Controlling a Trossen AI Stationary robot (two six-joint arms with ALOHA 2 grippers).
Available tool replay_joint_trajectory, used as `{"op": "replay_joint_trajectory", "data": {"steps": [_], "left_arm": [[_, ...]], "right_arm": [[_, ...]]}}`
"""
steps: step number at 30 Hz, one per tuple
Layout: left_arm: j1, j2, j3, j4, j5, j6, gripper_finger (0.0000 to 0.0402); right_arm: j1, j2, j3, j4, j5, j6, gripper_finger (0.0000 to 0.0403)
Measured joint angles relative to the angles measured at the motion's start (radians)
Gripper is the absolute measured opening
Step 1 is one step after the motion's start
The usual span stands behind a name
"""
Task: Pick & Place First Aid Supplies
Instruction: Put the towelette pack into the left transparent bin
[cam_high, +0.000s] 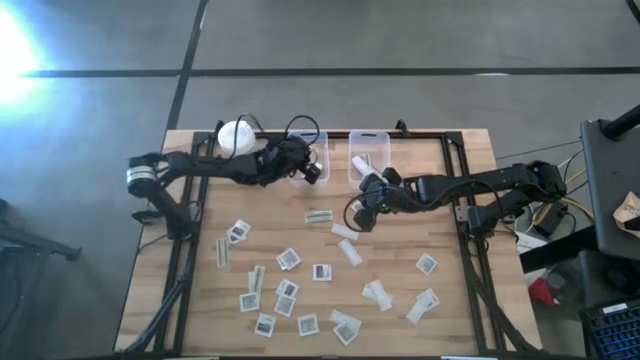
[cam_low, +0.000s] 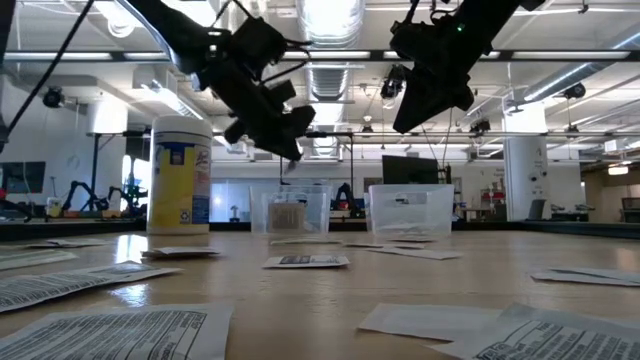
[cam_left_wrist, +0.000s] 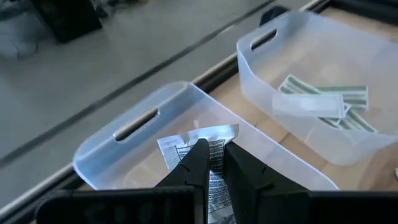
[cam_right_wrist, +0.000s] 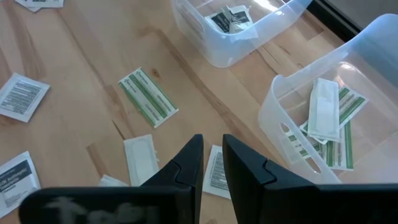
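Many first aid supplies (cam_high: 300, 290), flat white packets and strips, lie scattered on the wooden table. My left gripper (cam_high: 312, 172) hangs over the left clear bin (cam_left_wrist: 124, 134), shut on a square white packet with dark print (cam_left_wrist: 199, 140). The right clear bin (cam_left_wrist: 261, 93) holds several greenish and white strips. My right gripper (cam_high: 357, 215) hovers over the table just in front of the right bin. Its fingers (cam_right_wrist: 212, 152) stand a narrow gap apart. A packet (cam_right_wrist: 215, 177) lies on the table below them. My left gripper pinches the printed packet between its two fingers; the packet shows in the gap (cam_left_wrist: 215, 167). Its crumpled free end (cam_left_wrist: 217, 132) sticks out past the fingertips. The fingers slant downward from the table's left side. The packet is lifted clear, above the left bin's open top.
A yellow container with a white lid (cam_high: 236, 135) stands at the far left, close behind my left arm. The two bins sit side by side at the far edge. A green strip (cam_right_wrist: 148, 98) and a white strip (cam_right_wrist: 140, 159) lie ahead of my right gripper.
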Motion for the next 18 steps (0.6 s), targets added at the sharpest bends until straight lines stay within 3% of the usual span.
{"op": "replay_joint_trajectory", "data": {"steps": [13,18], "left_arm": [[0.018,0.078,0.07,-0.066,0.041,0.008,0.0039],[0.018,0.078,0.062,-0.069,0.041,0.032,0.0067]], "right_arm": [[0.0,0.0,-0.007,-0.001,0.0,0.0,0.0057],[0.0,0.0,-0.008,0.0,-0.001,0.0,0.0057]]}}
